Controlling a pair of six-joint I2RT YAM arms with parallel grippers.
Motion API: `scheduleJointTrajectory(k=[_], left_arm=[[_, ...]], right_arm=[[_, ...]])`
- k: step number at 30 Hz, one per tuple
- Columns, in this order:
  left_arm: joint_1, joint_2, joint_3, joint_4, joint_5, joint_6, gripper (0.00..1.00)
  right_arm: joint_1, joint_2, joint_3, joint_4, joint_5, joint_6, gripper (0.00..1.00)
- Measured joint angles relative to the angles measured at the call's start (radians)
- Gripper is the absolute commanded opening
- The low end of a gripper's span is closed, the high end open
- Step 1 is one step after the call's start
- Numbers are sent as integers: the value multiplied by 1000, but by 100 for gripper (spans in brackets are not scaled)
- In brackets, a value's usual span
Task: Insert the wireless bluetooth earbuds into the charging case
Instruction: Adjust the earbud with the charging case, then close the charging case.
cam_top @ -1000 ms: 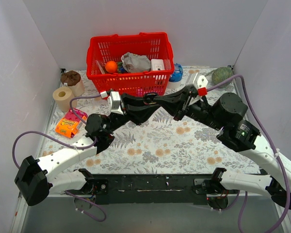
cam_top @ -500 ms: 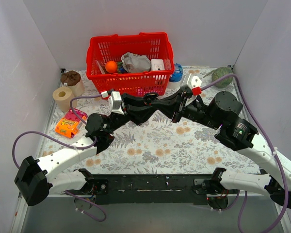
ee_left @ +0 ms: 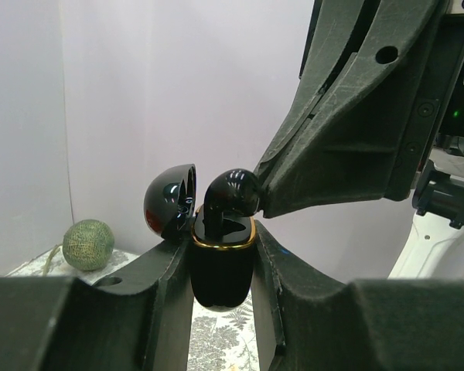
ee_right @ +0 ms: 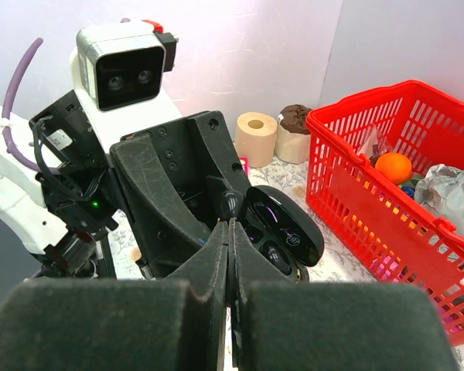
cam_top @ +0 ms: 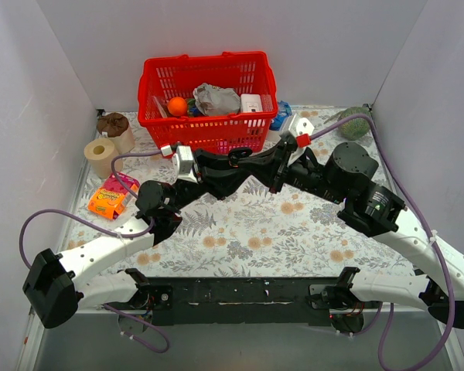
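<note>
My left gripper (ee_left: 220,247) is shut on the charging case (ee_left: 221,270), a glossy black body with a gold rim, held upright above the table. Its lid (ee_left: 170,202) is swung open to the left. One black earbud (ee_left: 232,193) stands in the case's mouth, bulb up and stem down inside. My right gripper (ee_right: 230,224) is shut with nothing between its fingers, and its tips press against that earbud (ee_right: 230,202). A second dark rounded shape (ee_right: 274,254) sits inside the open case (ee_right: 288,228). In the top view both grippers meet mid-table (cam_top: 247,159).
A red basket (cam_top: 205,135) with an orange and other items stands at the back. A paper roll (cam_top: 100,154), a brown muffin (cam_top: 114,124) and an orange snack packet (cam_top: 108,202) lie at left. A green melon (cam_top: 354,124) sits at back right.
The right arm has moved left toward the left gripper, bringing its shut tips onto the earbud at the case. The left arm and case have stayed in place.
</note>
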Motion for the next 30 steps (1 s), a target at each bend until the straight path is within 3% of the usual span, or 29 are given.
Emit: scheduleJointTrajectory(k=[15,16,17,18,20,23,27,30], left_arm=[[0,-34,-20,-16,-26,-26,0],[0,-35,-23,-16,-30,-31,0],[0,-37,-27,-16,-33,-36,0],[0,-37,-31,-18,-36,-41,0],[0,-37,-36,-21,-40,-50,0],[0,-41,-49,-24,-42,-57,0],[0,-51,-77,-21,-16,-56,0],[0,-62,-110,-11,18,-53,0]], right_arm=[[0,-34,6,-19,78,14,1],[0,-38,6,-19,82,14,7],[0,-41,6,-20,86,14,21],[0,-44,6,-20,89,16,45],[0,-48,6,-21,98,26,51],[0,-52,6,-21,141,27,51],[0,-27,37,-60,214,39,39],[0,24,97,-102,267,40,35]])
